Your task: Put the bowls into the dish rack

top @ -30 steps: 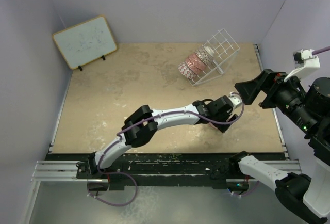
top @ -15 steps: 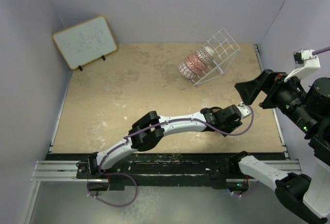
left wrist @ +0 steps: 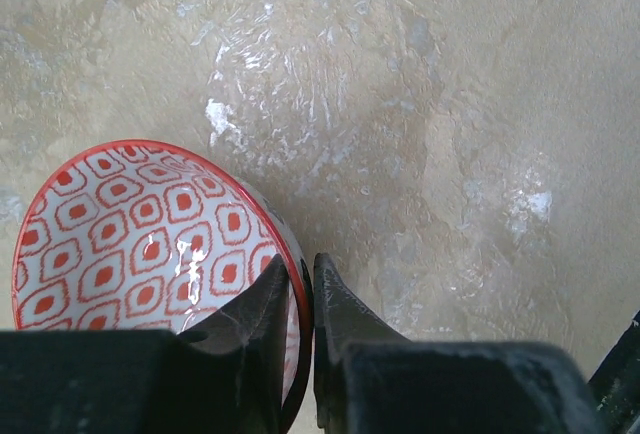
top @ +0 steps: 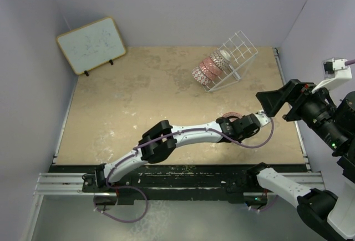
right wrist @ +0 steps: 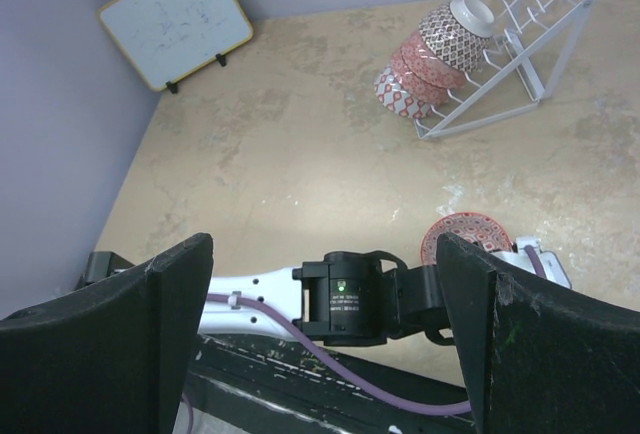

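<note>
A bowl (left wrist: 130, 244) with a red rim and a red-on-white lattice pattern sits low over the tabletop, right of centre (top: 229, 116). My left gripper (left wrist: 303, 264) is shut on its rim, one finger inside and one outside. Whether the bowl still rests on the table I cannot tell. The white wire dish rack (top: 239, 48) stands tilted at the back right, with several patterned bowls (top: 209, 68) leaning in a row in it. My right gripper (right wrist: 322, 244) hangs open and empty, raised at the right (top: 275, 100), looking down on the left arm and the held bowl (right wrist: 470, 232).
A wood-framed whiteboard (top: 91, 44) leans at the back left corner. Purple walls close the table on three sides. The left arm (top: 183, 134) stretches diagonally across the near half of the table. A black rail (top: 177, 175) runs along the near edge.
The left gripper has closed on the bowl's rim after reaching further right and lower. The right arm has shifted slightly to the right.
</note>
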You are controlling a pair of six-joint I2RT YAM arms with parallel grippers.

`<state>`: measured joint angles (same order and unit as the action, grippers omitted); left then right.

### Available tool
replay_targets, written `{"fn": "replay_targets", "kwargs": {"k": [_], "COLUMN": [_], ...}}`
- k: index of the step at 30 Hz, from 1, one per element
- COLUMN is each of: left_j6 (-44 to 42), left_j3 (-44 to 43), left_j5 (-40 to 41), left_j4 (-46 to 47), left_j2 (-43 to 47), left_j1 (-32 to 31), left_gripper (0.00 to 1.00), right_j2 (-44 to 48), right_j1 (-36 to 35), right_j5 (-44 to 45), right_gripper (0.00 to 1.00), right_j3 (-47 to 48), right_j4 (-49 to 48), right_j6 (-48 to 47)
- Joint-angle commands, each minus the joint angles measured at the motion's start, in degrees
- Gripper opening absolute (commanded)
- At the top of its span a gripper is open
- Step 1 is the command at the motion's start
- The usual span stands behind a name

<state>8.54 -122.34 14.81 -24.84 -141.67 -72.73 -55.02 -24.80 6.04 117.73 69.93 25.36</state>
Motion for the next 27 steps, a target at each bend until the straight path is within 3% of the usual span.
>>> {"fn": "replay_targets", "kwargs": {"k": [1,5,10,18,23,27], "left_j6": [0.4,2.0,8.3,21.2,36.7,50.0], "left_j3": [0.2,0.4,3.9,8.2,8.7,7.8], "left_j5": [0.3,-2.8,-12.5,-26.5,-38.6,-42.0], "left_j4": [-0.8,-0.2,5.1,17.7,32.9,47.0], "left_j2": [4.5,6.5,10.2,18.3,19.1,16.7], "left_j1": [-0.3,0.0,3.2,13.4,21.2,26.0], "left_gripper": [0.12,0.00,0.00,0.00,0.00,0.00], "right_j2": [-0.1,0.2,0.5,-0.3,-2.1,-3.3], "right_j1": [-0.1,-0.1,-0.1,-0.1,-0.1,-0.1], "right_j5": [0.1,0.3,0.6,0.8,0.9,0.8], "right_gripper": [0.94,0.94,0.94,0.94,0.94,0.94], "right_j3": [-0.1,-0.2,0.2,1.6,4.2,5.0], "right_j4": [-2.0,-2.0,-1.4,-0.2,0.9,0.9], "right_j6": [0.6,0.7,1.0,1.1,0.4,-0.4]}}
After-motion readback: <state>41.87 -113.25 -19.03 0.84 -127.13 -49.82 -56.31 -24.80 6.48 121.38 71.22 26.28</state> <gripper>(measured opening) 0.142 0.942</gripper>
